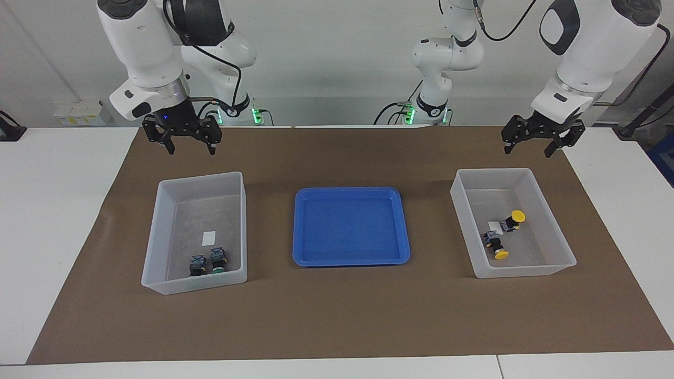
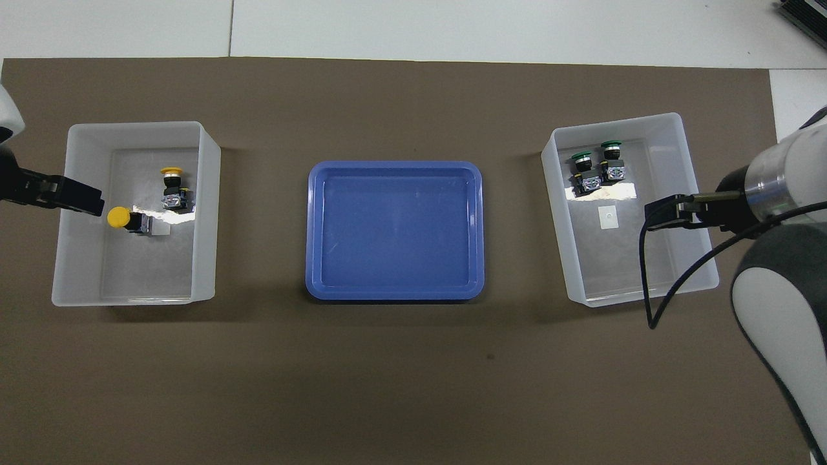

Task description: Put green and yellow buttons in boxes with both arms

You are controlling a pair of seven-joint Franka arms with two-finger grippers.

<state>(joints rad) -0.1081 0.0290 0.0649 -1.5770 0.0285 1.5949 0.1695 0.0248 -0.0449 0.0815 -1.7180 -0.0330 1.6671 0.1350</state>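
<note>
My left gripper [image 1: 542, 141] and right gripper [image 1: 183, 138] both hang spread and empty, each at twelve o'clock of its box in the facing view. Yellow buttons [image 1: 504, 234] lie in my left box [image 1: 558, 231], green buttons [image 1: 208, 261] in my right box [image 1: 152, 252]. They look light, rigid; I'd pinch the black bodies, since the caps seem slippery.

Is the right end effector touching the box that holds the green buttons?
Apart. The facing view shows the right end effector raised over bare mat, clear of the box.
</note>
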